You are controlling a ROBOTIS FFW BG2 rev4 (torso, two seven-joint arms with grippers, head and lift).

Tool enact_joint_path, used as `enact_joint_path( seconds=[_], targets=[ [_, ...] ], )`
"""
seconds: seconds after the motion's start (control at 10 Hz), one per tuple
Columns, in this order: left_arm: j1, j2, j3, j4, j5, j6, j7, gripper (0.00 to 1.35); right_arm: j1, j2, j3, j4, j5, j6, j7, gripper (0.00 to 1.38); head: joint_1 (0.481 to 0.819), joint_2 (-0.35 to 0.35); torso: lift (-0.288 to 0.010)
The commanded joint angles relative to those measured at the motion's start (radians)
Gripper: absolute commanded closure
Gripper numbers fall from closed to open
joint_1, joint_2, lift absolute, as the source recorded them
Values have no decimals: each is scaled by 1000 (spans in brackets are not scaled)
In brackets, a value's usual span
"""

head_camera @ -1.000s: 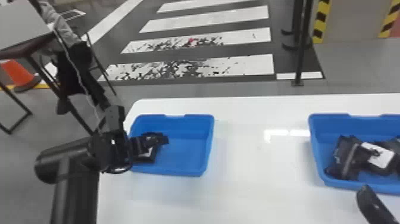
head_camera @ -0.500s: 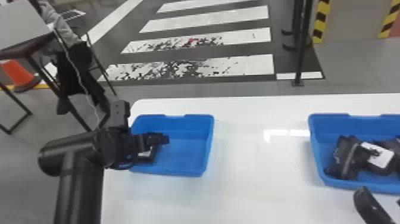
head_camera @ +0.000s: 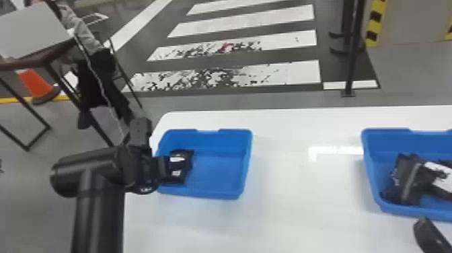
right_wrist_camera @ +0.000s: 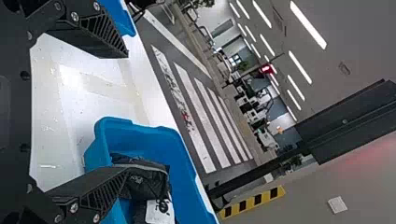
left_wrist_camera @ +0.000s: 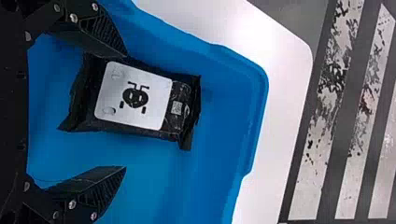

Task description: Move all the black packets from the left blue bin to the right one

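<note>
L pincer (left_wrist_camera: 125,112): spread, nothing gripped, at L bin (head_camera: 247,148). Black pkt (left_wrist_camera: 187,100) lies flat in there, white label up, off-centre: close to one finger, well apart from the other. One pkt seen in L bin.

R pincer (right_wrist_camera: 126,113): also spread, empty, parked nr R bin (head_camera: 371,165). R bin has black pkts (head_camera: 405,178) piled at odd angles, exact no. can't tell. Both bins on white bench (head_camera: 286,215).

Step, my read: line up & grasp, prob. the last pkt.

Risks: shut as is, near finger may ride up on pkt or shove it across bin floor, cause = poor centring. Wrapper looks slick & soft, so a shallow or end-only pinch could slip on lift. Too deep, tips may scrape floor or catch bin wall, dragging bin. Later, R bin: pile uneven, pkt dropped high could slide off over rim; L arm might also bump R pincer there.
</note>
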Motion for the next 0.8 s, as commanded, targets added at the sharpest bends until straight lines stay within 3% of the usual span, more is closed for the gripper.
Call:
enact_joint_path(
  seconds=[0.0, 0.1, 0.2, 0.4, 0.5, 0.7],
  targets=[
    [-15, 5, -5, 44, -4, -24, -3, 219, 0, 0, 0, 8, -8, 0, 3, 177, 695, 339, -139],
    [-35, 22, -33, 106, 26, -56, -18, 254, 0, -2, 0, 10, -10, 5, 5, 177, 695, 345, -139],
    [-38, 39, -65, 125, 50, -46, -22, 420, -3, -2, 0, 15, -18, 7, 9, 182, 695, 338, -139],
    [-30, 36, -55, 128, 50, -32, -26, 906, -3, -2, 0, 22, -26, 12, 12, 186, 695, 321, -139],
    [-28, 38, -75, 123, 28, -39, -31, 1242, -3, -2, 0, 22, -28, 12, 14, 188, 695, 321, -139],
    [-15, 39, -75, 108, -2, -78, -74, 1202, -3, -2, 0, 25, -34, 17, 17, 193, 695, 320, -139]
  ],
)
